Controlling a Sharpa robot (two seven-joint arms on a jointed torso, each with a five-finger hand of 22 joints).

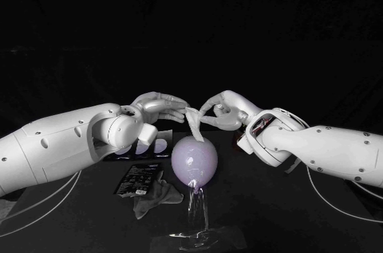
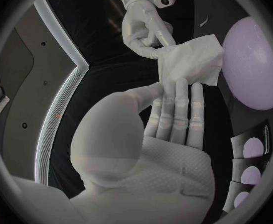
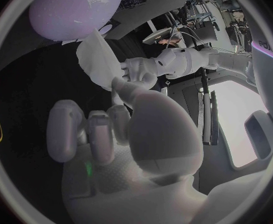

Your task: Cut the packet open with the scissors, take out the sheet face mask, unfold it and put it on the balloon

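Unfolding step, mask (image 1: 193, 124) folded.
Pinched between left hand (image 1: 160, 107) and right hand (image 1: 221, 111), balloon (image 1: 194, 160) below them; next: pull apart.

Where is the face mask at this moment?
In the head view, the mask hangs at the centre, held between the left hand and the right hand, directly over the balloon.
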